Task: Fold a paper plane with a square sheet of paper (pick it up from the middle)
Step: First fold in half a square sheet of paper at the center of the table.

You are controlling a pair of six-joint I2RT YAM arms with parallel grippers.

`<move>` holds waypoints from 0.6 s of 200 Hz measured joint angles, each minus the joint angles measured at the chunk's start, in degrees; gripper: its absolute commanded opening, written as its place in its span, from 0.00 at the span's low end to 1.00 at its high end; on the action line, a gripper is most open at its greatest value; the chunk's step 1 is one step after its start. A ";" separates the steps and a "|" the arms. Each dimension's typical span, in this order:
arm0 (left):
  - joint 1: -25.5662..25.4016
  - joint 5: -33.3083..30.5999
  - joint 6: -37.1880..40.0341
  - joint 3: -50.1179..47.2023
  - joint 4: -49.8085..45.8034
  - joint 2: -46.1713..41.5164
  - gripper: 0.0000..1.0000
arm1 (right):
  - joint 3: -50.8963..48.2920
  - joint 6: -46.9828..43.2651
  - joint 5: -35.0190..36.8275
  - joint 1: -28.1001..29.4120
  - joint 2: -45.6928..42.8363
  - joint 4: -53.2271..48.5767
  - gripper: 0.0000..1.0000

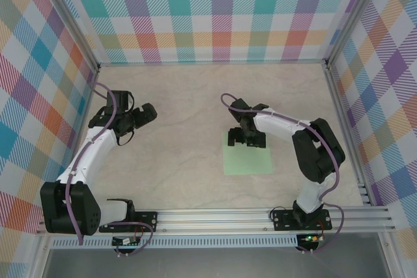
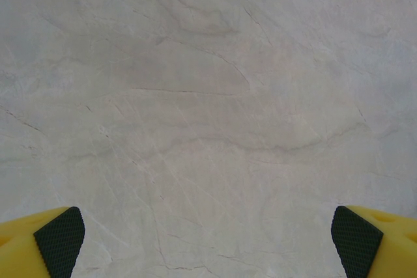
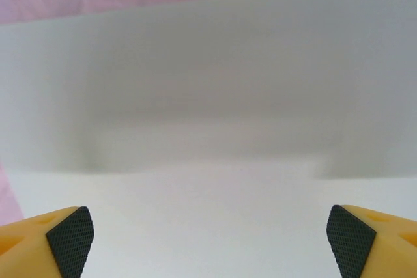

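The square sheet of paper (image 1: pixel 248 161), pale mint green, lies flat on the marble-look table right of centre. My right gripper (image 1: pixel 246 139) hovers over the sheet's far edge, pointing down. In the right wrist view the paper (image 3: pixel 208 89) spreads pale and smooth under the right gripper (image 3: pixel 208 242), and the yellow fingers (image 3: pixel 70 239) stand wide apart with nothing between them. My left gripper (image 1: pixel 141 117) is far off at the left, over bare table. In the left wrist view the left gripper (image 2: pixel 208 242) is open, with marble beneath it. I see no folded plane.
Checked, many-coloured walls (image 1: pixel 215 11) close the table on the left, back and right. An aluminium rail (image 1: pixel 260 216) carrying both arm bases runs along the near edge. Bare table (image 1: pixel 189 109) lies between the two arms.
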 measured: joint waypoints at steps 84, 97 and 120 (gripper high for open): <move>-0.42 0.00 0.00 0.00 -0.07 0.04 1.00 | 2.36 -0.15 0.28 -0.74 5.75 0.63 0.96; -0.44 0.00 0.02 0.00 -0.07 0.04 1.00 | 2.25 -0.15 0.09 -0.81 5.77 0.72 0.95; -0.55 0.02 0.02 0.00 -0.09 0.04 1.00 | 2.05 -0.17 -0.28 -0.92 5.77 1.14 0.91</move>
